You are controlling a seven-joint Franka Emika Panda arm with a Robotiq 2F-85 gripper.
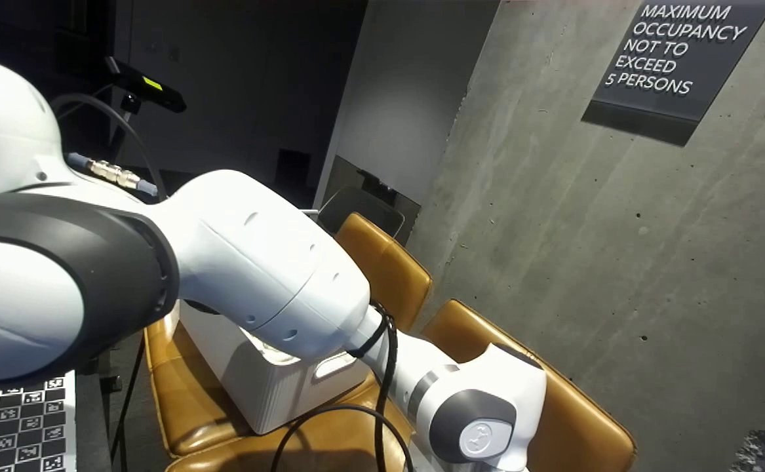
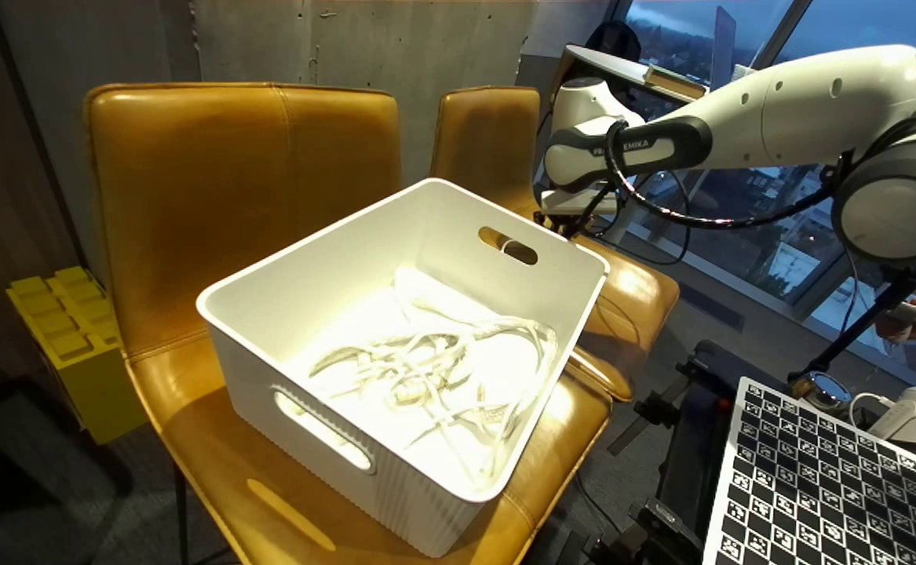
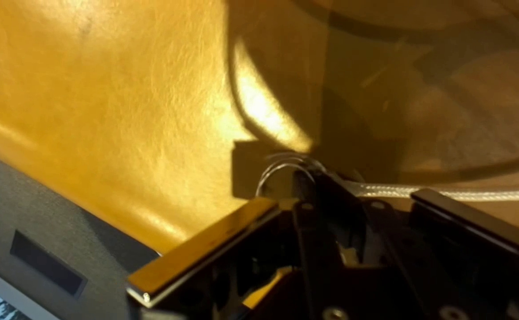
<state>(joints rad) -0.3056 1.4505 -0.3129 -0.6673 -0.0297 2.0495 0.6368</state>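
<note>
Only the wrist view shows the grip closely: the end effector [image 3: 319, 180] is closed on a pale braided cord [image 3: 424, 194], its fingertips almost together, with the cord looping on the left of that picture and running out at its right edge. Below it lies the tan seat [image 3: 143, 133]; whether the cord touches it cannot be told. In an exterior view the bin [image 2: 253, 377] stands on a chair [image 2: 246, 196], and here its inside shows well, with a tangle of white cords [image 2: 434, 369] on the bottom; the end effector is a small dark shape just behind the far wall, its fingers hard to make out, near a second chair [image 2: 489, 141]. In an exterior view the arm [image 1: 277, 269] covers much of the bin, and the end effector falls below the lower edge; the sign [image 1: 674, 72] shows only here. The yellow block [image 2: 85, 361] shows only beside the bin's chair, while the marker board [image 2: 826, 486] appears in both exterior views.
</note>
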